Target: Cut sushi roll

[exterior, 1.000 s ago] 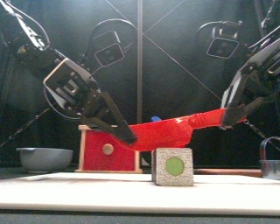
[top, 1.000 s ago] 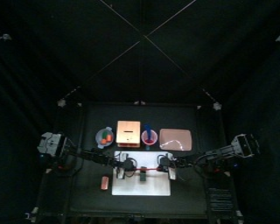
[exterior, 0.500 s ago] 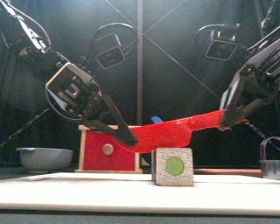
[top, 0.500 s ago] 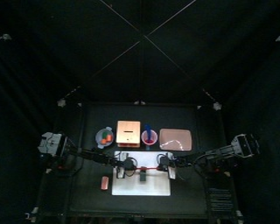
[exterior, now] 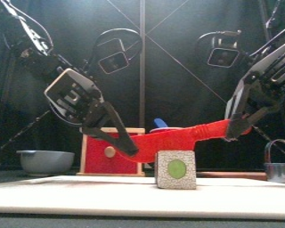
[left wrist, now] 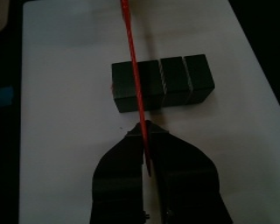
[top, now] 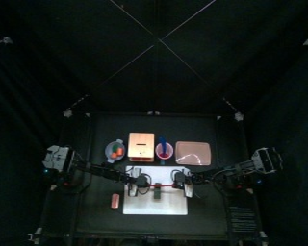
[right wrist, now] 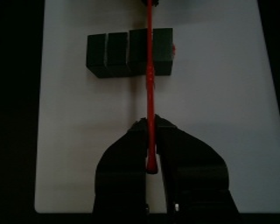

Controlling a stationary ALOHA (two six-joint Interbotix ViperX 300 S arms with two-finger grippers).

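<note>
The sushi roll [exterior: 173,169], a short dark log with a white-and-green end face, lies on the white board [top: 157,204]. In the wrist views the roll [left wrist: 166,80] [right wrist: 113,52] shows several segment lines. A thin red blade [exterior: 175,135] spans between both grippers, right over the roll's top; contact cannot be told. My left gripper [exterior: 117,134] [left wrist: 140,133] is shut on one end of the blade [left wrist: 130,70]. My right gripper [exterior: 234,130] [right wrist: 149,129] is shut on the other end of the blade [right wrist: 147,61].
Behind the board lie a wooden box with a red drawer, a bowl [top: 115,149], a pink-and-blue item [top: 166,148] and a reddish tray [top: 194,152]. A small orange-red block [top: 115,200] sits left of the board. The front view shows a grey bowl [exterior: 44,161] and a metal cup [exterior: 280,162].
Both arms have shifted only slightly, and the red blade stays stretched over the roll. Both grips are unchanged.
</note>
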